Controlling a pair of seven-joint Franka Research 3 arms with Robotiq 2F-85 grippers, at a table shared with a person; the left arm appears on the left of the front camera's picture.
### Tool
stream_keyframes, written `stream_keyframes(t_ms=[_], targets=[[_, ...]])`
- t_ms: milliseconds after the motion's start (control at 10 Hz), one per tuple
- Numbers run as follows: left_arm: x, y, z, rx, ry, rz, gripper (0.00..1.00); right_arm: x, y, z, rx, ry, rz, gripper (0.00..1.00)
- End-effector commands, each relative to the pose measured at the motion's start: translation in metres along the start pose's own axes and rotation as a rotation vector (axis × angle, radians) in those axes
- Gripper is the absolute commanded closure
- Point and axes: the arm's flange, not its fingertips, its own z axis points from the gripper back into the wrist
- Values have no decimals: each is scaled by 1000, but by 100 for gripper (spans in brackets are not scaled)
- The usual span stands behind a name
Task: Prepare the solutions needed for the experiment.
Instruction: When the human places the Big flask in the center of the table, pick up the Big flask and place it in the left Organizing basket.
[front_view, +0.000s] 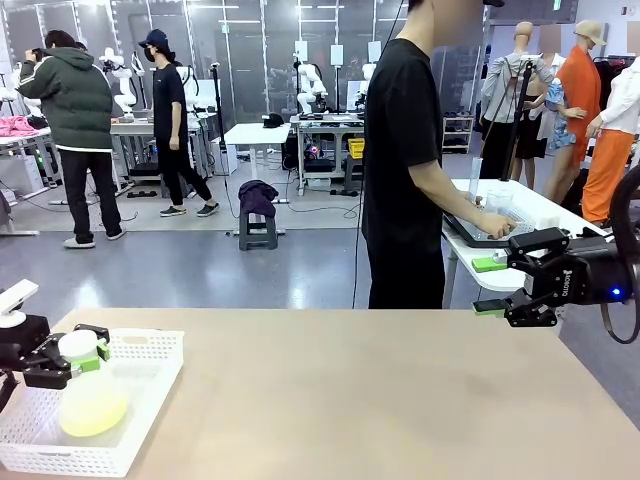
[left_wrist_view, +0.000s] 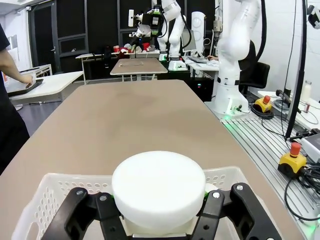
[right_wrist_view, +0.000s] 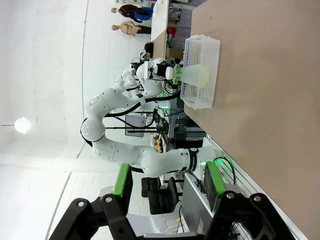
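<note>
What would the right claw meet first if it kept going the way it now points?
Probably nothing close: the right claw, open, points left across the bare table. Far along that line are the basket and the flask held by the left claw; depth is unclear.

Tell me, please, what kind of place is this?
Probably a robotics lab or testing hall: other white robot arms stand at tables farther off, emergency-stop buttons sit beside the table, and the left tool grips a flask in a white basket.
</note>
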Motion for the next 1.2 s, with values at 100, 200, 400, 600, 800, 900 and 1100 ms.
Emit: stream_keyframes(t_ms=[100,200,400,600,800,900,1100], targets=[[-12,-5,4,-34,-6,-4,53,-1,2,0,5,3,6,26],[-11,-7,5,-33,-5,-3,37,-1,2,0,5,3,6,26],[-12,-9,6,-34,5,8,17,-1,2,0,5,3,6,26],[-14,-9,11,-21,25,27,0,-1,2,0,5,3,6,26],[-16,-8,18,19,36,56,0,-1,2,0,5,3,6,26],[-12,-8,8,-6,9,32,0,-1,2,0,5,3,6,26],[-12,-8,8,-6,9,32,0,-1,2,0,5,3,6,26]])
